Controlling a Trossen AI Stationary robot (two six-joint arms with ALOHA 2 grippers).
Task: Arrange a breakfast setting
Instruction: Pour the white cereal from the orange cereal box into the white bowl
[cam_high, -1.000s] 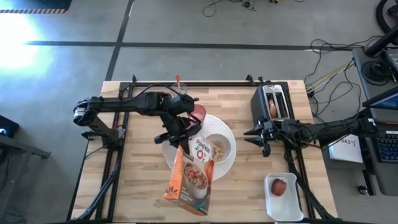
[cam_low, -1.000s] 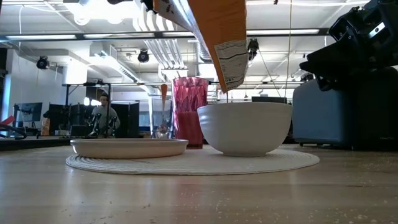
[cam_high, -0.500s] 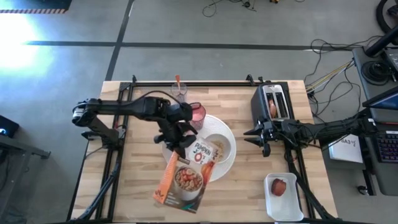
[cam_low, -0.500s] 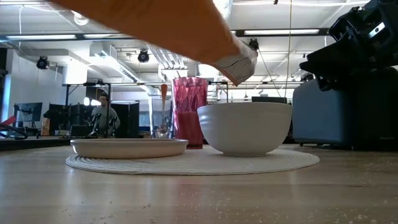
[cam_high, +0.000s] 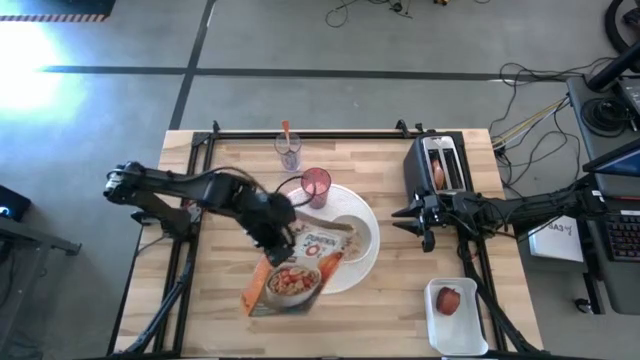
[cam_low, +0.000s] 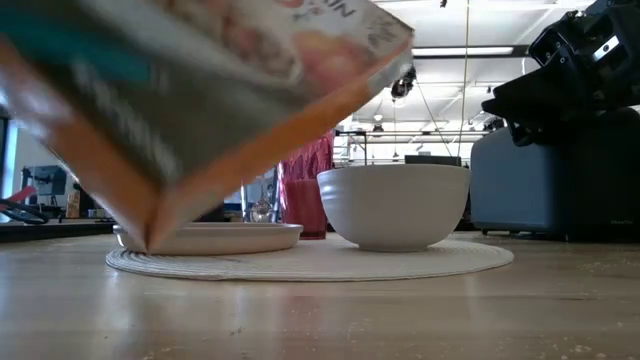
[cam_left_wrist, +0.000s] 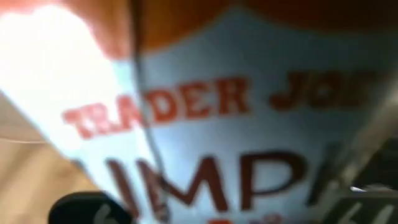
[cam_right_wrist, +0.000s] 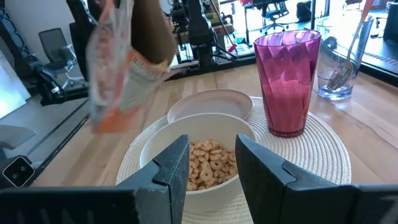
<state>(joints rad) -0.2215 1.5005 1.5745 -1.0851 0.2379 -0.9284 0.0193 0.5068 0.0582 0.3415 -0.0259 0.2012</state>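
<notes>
My left gripper (cam_high: 277, 236) is shut on the cereal box (cam_high: 297, 272), which slants over the table's near middle; its upper end (cam_low: 385, 40) is high beside the cereal bowl (cam_high: 352, 236), and its lower corner (cam_low: 150, 240) is close to the table. The bowl stands on the large round white placemat (cam_high: 368, 268), beside a shallow white bowl (cam_right_wrist: 211, 103) and the pink tumbler (cam_high: 316, 185). The orange-handled spoon (cam_high: 286, 132) stands in a clear glass. My right gripper (cam_right_wrist: 211, 168) is open and empty, right of the placemat. The bagel (cam_high: 438, 174) sticks out of the toaster; the apple (cam_high: 450, 299) lies in the white tray. My left gripper holds the cereal box near its upper end (cam_high: 292, 243), coming steeply down from the table's left. The box fills the left wrist view (cam_left_wrist: 211, 112), so the fingers' place on it is hidden. The box is tilted, upper end toward the bowl; whether its lower corner touches the table I cannot tell.
The black toaster (cam_high: 440, 160) stands at the far right, close behind my right gripper. The white tray (cam_high: 455, 318) sits at the near right corner. The clear glass (cam_high: 289, 152) stands at the far edge. Bare wood lies at the near left.
My left gripper has drawn back toward the table's near left and gone down. The cereal box has tipped back: its upper end has moved away from over the bowl, and its bottom end has sunk close to the table.
</notes>
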